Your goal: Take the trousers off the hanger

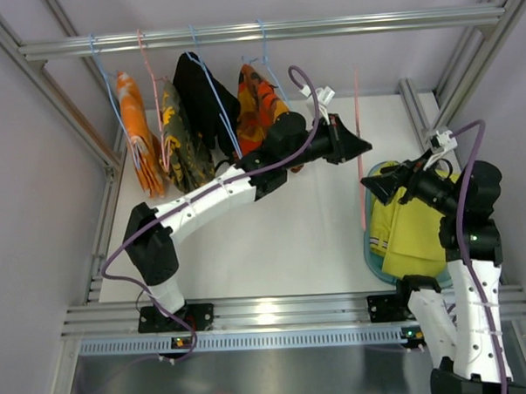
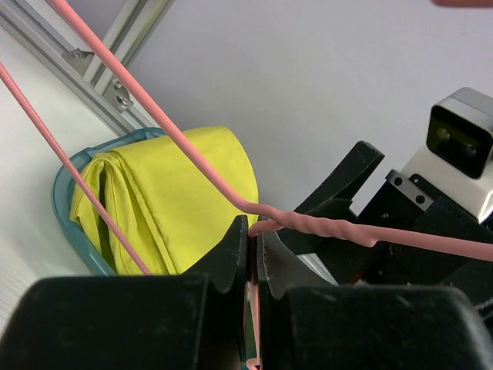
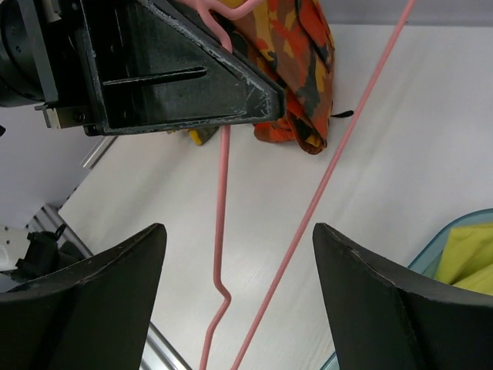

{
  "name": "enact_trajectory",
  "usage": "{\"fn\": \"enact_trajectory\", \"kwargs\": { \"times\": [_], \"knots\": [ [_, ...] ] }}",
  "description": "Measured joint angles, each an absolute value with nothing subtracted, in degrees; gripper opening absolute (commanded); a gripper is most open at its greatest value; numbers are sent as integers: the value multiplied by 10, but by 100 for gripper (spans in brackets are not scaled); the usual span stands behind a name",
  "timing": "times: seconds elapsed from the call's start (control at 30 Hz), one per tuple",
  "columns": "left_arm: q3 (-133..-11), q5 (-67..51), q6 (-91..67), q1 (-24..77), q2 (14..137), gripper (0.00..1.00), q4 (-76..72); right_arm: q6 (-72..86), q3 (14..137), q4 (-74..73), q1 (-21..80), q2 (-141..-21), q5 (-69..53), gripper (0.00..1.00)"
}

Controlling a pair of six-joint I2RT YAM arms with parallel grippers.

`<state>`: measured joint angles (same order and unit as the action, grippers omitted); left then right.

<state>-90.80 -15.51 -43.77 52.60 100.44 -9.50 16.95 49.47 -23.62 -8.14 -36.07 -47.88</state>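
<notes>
Pink wire, thin and smooth, forms the hanger [image 2: 323, 223]. Its neck is a tight twist and its arms run off as straight, bare rods. The left gripper [image 2: 253, 231] is clamped on the wire just below that twist, its black wedge-shaped jaws pressed together with the wire between them. The trousers [image 1: 404, 230] are off the hanger. They are bright yellow matte cloth, folded into a thick, soft wad in the basket [image 1: 370, 255], a teal plastic tub with a rounded rim at the right of the white table [image 1: 274, 240]. The right gripper [image 3: 239, 258] hangs released near the basket's left rim, its matte black fingers [image 3: 85, 301] spread wide and gripping nothing. Four more garments [image 1: 202, 104], orange, dark camouflage, black and an orange-red print, hang bunched from the aluminium rail [image 1: 264, 29].
</notes>
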Motion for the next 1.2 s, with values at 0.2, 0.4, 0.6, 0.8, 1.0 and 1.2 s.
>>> {"fn": "enact_trajectory", "kwargs": {
  "times": [0.2,0.4,0.6,0.8,1.0,1.2],
  "knots": [
    [-925,-134,-438,538,1020,0,-83,156,486,-237,-19,-384,-439,67],
    [-934,-119,-433,541,1024,0,-71,139,476,-237,9,-402,-423,0],
    [-940,-110,-427,541,1025,46,-61,178,473,-220,15,-402,-439,0],
    [-941,-97,-405,541,1011,72,-32,241,472,-184,14,-401,-456,0],
    [-919,-85,-368,540,943,95,-15,266,520,-211,9,-426,-453,0],
    [-869,-96,-320,537,848,98,-20,244,620,-268,-17,-491,-457,0]
  ]
}}
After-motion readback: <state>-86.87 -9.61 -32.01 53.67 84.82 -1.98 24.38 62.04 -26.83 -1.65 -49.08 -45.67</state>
